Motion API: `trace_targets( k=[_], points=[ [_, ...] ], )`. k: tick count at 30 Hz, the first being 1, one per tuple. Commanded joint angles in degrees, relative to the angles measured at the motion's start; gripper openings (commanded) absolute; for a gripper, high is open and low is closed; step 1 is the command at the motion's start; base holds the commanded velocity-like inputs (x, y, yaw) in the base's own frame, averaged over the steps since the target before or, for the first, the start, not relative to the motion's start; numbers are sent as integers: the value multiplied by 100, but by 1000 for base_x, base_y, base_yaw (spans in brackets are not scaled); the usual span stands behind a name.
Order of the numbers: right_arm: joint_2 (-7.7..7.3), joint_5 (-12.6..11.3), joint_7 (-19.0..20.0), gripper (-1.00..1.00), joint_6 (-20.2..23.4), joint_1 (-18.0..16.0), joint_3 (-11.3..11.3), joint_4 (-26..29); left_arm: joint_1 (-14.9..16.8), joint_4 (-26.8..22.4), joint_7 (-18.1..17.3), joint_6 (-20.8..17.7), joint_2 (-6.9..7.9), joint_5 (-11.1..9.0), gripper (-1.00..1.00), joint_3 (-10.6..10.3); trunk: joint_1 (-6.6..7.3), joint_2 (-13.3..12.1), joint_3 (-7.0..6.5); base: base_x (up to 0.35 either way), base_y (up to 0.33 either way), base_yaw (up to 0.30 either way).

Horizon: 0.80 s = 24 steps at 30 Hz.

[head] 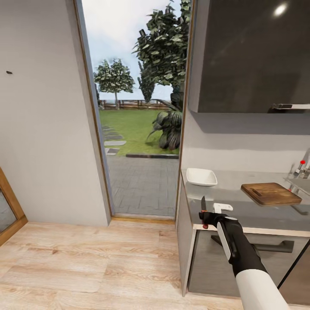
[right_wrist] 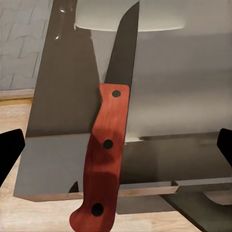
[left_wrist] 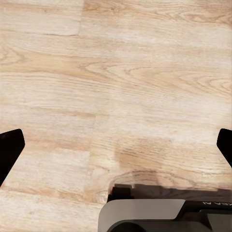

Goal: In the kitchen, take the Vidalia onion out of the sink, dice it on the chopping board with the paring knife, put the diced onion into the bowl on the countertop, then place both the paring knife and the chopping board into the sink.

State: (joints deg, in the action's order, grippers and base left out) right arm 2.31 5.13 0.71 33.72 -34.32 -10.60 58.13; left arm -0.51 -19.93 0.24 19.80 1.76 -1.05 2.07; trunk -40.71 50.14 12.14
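- Light wood floor (head: 86,262) is spreading out nearest the robot, and the left gripper's (left_wrist: 116,145) dark fingertips (left_wrist: 9,147) are hanging wide apart over those planks, holding nothing.
- Just beyond, the right gripper (head: 206,218) is open around the red handle of the paring knife (right_wrist: 104,159), its blade pointing away over the near edge of the countertop (head: 258,217).
- Further along, the chopping board (head: 270,193) is lying flat beside the sink (head: 301,183).
- Behind the knife, the white bowl (head: 201,176) is sitting at the counter's far corner.
- Farthest off, an open doorway (head: 137,129) is showing a garden.
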Motion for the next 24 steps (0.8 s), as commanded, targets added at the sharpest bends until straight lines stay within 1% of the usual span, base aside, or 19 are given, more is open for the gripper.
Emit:
trace_targets(
  k=[1,10,16,18,19,21,23,24],
  points=[
    [6,53,17,100,30,-4,-12,9,-2,-8,2,6,0,-10,100,4,-1,5,7,0,0,0],
    [6,55,21,100,30,-4,-13,25,-2,-9,2,6,0,-10,100,4,-1,5,7,0,0,0],
    [6,58,39,100,41,-4,-30,159,-2,-11,2,6,0,-10,100,4,-1,5,7,0,0,0],
    [6,55,41,100,63,-4,-33,308,-2,-11,2,6,0,-9,100,4,-1,5,7,3,-25,0],
    [3,52,44,100,184,-4,-28,581,-2,-11,2,6,0,-9,100,4,-1,5,7,54,-77,0],
    [-7,50,49,100,388,-4,-20,937,-2,-11,2,6,0,-9,100,4,-1,5,7,88,-107,0],
    [-16,50,57,100,553,-4,-15,1265,-2,-6,2,6,0,-9,100,4,-1,5,7,139,-151,0],
    [-17,50,58,100,583,-4,-14,1328,-2,-6,2,6,0,-9,100,4,-1,5,7,176,-184,0]
  ],
)
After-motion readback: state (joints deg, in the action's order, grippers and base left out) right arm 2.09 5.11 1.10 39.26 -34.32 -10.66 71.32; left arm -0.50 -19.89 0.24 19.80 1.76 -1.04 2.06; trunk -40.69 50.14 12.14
